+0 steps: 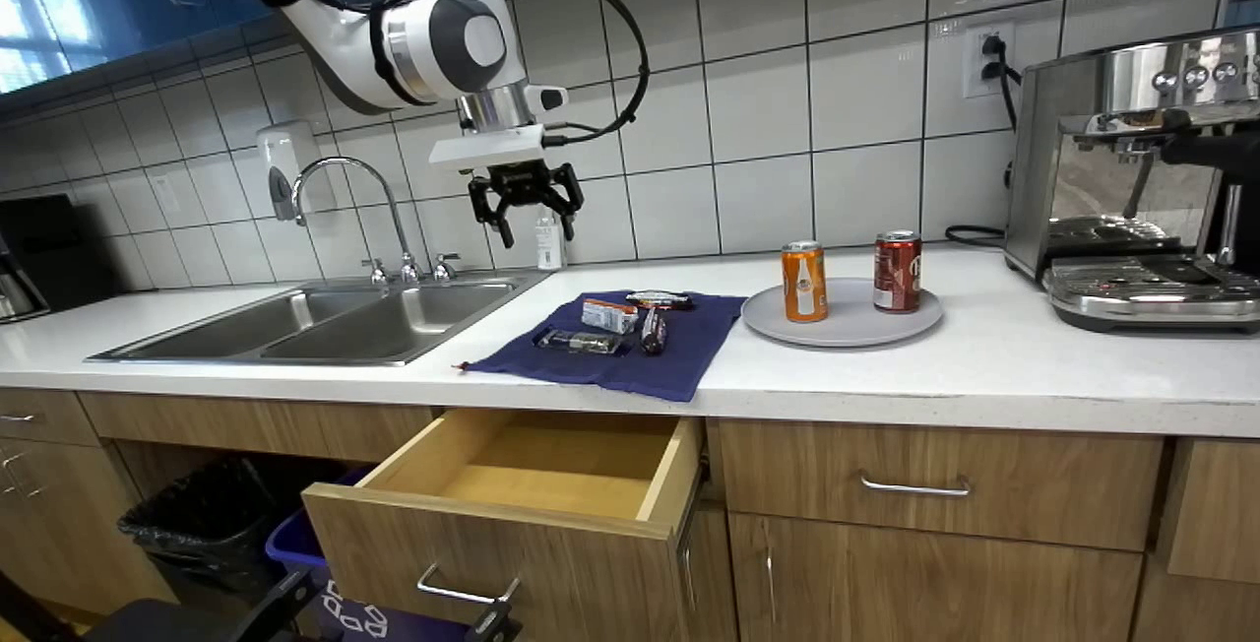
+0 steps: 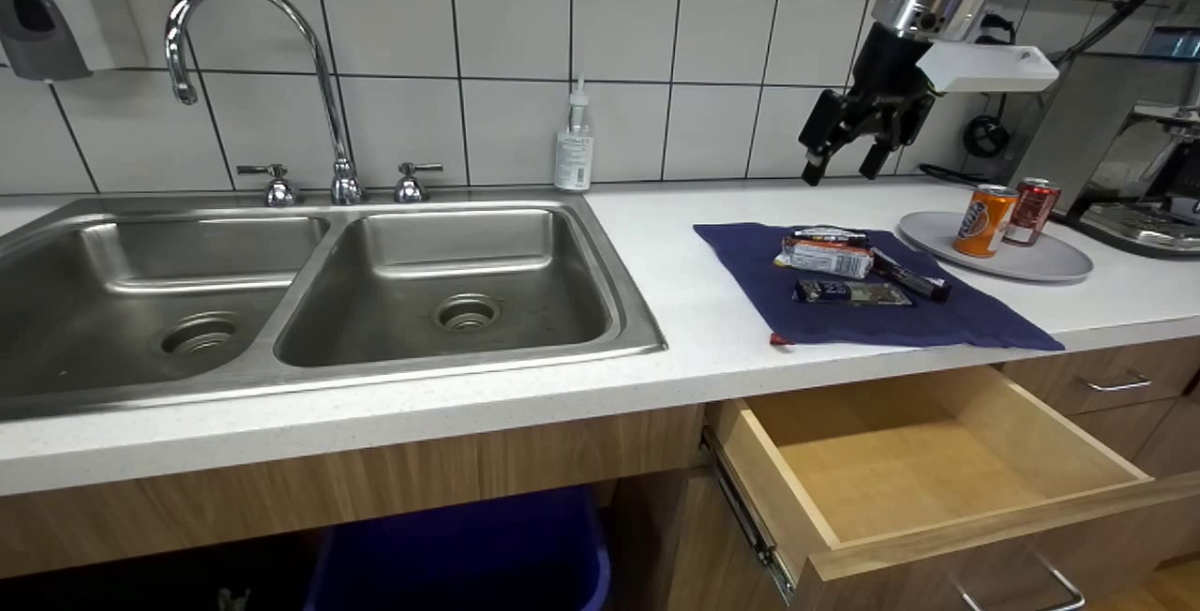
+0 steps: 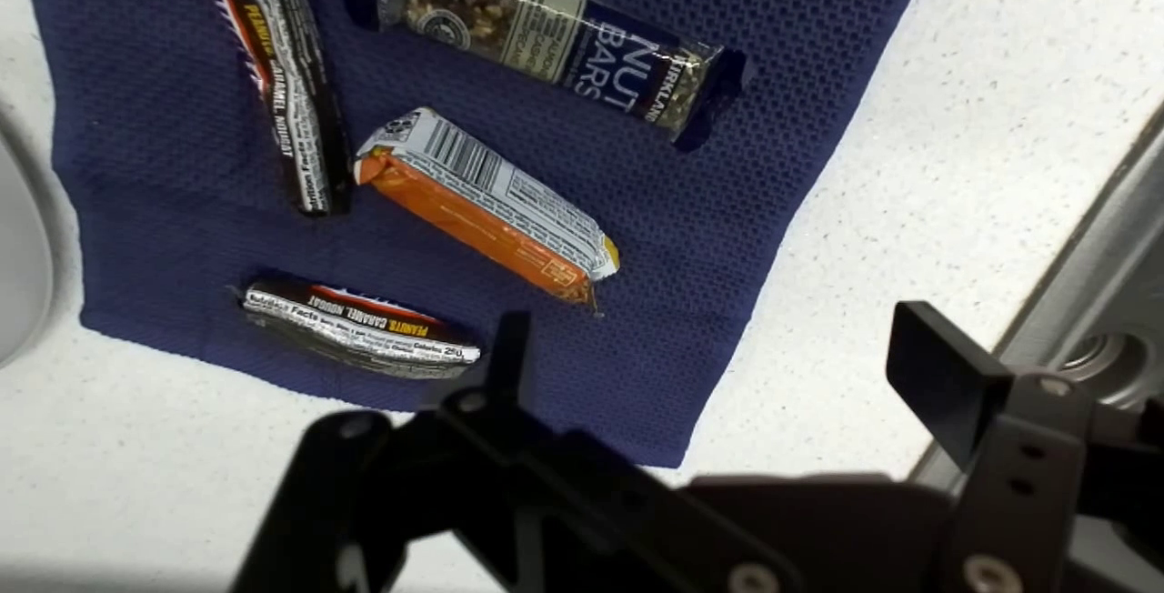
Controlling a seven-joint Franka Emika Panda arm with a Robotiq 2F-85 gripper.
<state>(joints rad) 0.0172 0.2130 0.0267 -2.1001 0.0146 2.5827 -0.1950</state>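
My gripper (image 3: 711, 320) hangs open above the counter with nothing between its fingers; both exterior views show it well clear of the surface, near the wall side of a navy cloth (image 1: 650, 381). Spread on that cloth are several wrapped bars. In the wrist view, an orange and white bar (image 3: 482, 202) lies in the middle, and a clear-wrapped nut bar (image 3: 555, 38) is at the top. A dark candy bar (image 3: 291, 84) sits at the upper left. Another dark candy bar (image 3: 359, 325) appears nearest the left finger, which covers its end in the picture.
A grey plate (image 1: 847, 329) bears an orange can (image 1: 805, 283) and a red can (image 1: 897, 273). Below the cloth, a wooden drawer (image 1: 492, 514) is pulled out, with a bare bottom. The sink (image 2: 637, 311), faucet (image 2: 337, 124), pump bottle (image 2: 574, 156) and espresso machine (image 1: 1132, 228) stand around.
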